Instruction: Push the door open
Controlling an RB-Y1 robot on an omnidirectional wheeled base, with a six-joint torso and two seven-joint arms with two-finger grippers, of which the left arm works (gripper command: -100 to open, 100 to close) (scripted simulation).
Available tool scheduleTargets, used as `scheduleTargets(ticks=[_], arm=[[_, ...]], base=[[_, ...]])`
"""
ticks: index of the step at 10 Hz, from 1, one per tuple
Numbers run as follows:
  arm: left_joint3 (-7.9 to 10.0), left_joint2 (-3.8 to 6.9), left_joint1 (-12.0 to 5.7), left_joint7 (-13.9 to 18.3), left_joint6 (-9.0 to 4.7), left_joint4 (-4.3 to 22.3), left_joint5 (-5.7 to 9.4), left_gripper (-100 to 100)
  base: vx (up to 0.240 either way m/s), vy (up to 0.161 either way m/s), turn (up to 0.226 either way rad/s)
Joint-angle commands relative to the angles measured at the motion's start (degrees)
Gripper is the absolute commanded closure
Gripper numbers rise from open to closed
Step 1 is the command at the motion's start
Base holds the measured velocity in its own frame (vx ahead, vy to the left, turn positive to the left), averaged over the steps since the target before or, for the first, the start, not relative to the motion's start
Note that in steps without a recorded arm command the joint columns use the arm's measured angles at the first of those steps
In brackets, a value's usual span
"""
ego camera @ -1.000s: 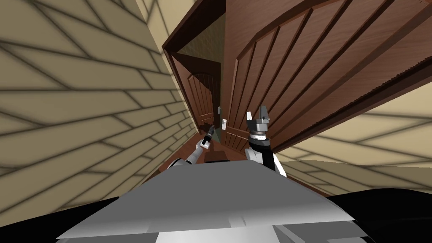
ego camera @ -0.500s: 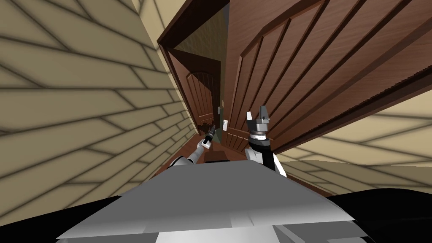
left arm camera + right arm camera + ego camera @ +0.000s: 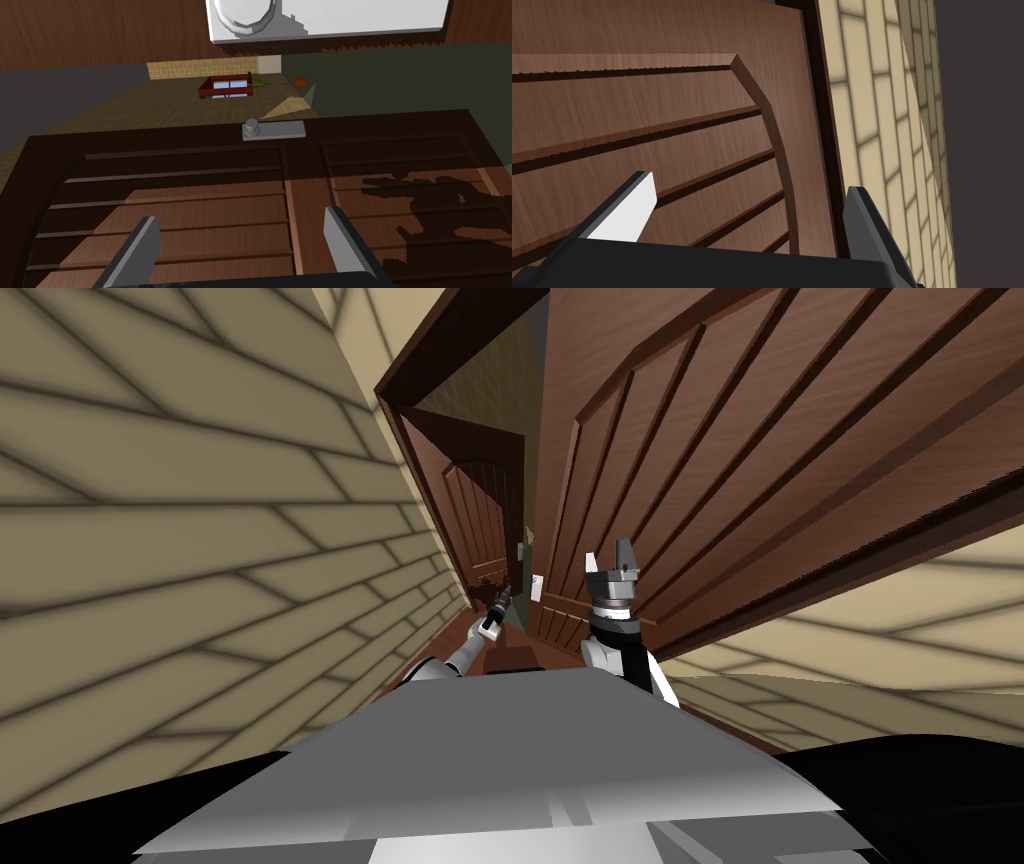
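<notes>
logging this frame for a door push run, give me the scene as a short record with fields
door: brown panelled door, ajar, with a gap at its near edge
through the gap: second door, also brown and panelled
left gripper: open, empty, aimed at a dark panelled door face; a grey knob on a plate lies past the fingertips
right gripper: open, empty, raised in front of the door's panels
wall: beige brick wall beside the door's edge
contact: cannot tell if either gripper touches wood
</notes>
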Motion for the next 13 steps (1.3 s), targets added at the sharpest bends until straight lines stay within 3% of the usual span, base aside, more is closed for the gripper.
scheduleTargets(ticks=[1,13], arm=[[-0.17,0.46,0.37,-0.3,0.12,-0.3,0.17,-100],[-2.84,3.86,5.21,-3.8,1.31,-5.4,1.90,-100]], base=[[0.184,0.103,0.016],[0.182,0.113,0.033]])
